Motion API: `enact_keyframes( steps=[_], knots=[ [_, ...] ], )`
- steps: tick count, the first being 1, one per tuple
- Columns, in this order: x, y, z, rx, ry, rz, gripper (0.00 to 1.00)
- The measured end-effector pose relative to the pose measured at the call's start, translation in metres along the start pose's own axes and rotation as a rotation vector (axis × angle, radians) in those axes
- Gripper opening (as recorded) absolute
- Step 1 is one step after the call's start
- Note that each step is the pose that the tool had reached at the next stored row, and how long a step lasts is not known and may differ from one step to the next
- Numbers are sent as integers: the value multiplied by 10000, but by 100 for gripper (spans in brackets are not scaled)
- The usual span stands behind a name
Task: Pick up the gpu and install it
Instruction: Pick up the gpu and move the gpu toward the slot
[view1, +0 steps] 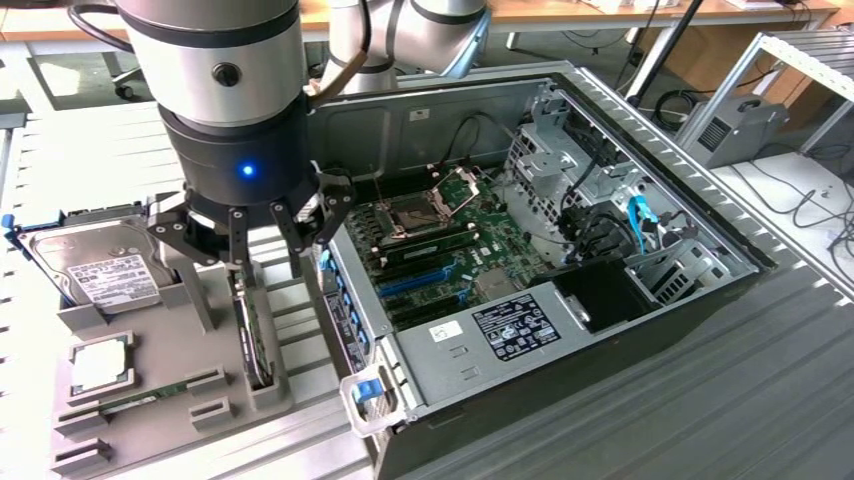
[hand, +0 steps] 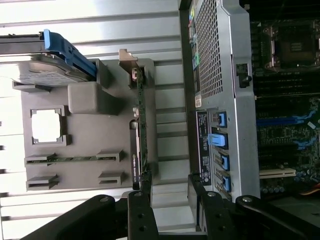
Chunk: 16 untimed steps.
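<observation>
The gpu (view1: 251, 338) stands on its edge in a slot of the grey holder tray (view1: 160, 420), seen as a thin dark card. In the wrist view the gpu (hand: 141, 125) appears edge-on with a green board edge. My gripper (view1: 267, 262) hangs just above the far end of the card, open and holding nothing. In the wrist view my gripper (hand: 170, 202) shows its black fingers (hand: 141, 212) spread, one of them lined up over the card's end.
The open computer case (view1: 694, 300) lies to the exterior view's right of the tray, its motherboard with blue slots (view1: 420, 282) exposed. On the tray sit a hard drive in a blue frame (view1: 94, 265), a processor chip (view1: 100, 365) and a green memory stick (view1: 150, 396).
</observation>
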<state>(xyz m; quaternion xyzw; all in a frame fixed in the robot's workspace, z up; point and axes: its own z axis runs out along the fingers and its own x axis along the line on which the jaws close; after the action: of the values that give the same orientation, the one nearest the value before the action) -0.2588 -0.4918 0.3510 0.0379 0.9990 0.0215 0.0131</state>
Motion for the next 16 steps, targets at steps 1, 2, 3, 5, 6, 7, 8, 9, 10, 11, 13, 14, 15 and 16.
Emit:
enact_keyframes(
  steps=[1,2,3,5,6,7,8,9,10,11,13,14,15,16],
  knots=[
    [0,0,3,0,0,0,42],
    [0,0,6,0,0,0,42],
    [0,0,9,-1,-1,0,42],
    [0,-1,16,0,0,0,42],
    [1,-1,19,0,0,0,42],
    [1,-1,22,0,0,0,42],
    [1,-1,25,-1,0,-1,42],
    [1,-1,27,0,0,0,42],
    [1,-1,30,0,0,-1,42],
    [1,-2,33,0,0,-1,42],
    [1,-2,39,-1,0,0,42],
    [1,-2,42,-1,-1,0,42],
    [1,-2,44,-1,0,0,42],
    [1,-2,47,0,0,0,42]
  ],
)
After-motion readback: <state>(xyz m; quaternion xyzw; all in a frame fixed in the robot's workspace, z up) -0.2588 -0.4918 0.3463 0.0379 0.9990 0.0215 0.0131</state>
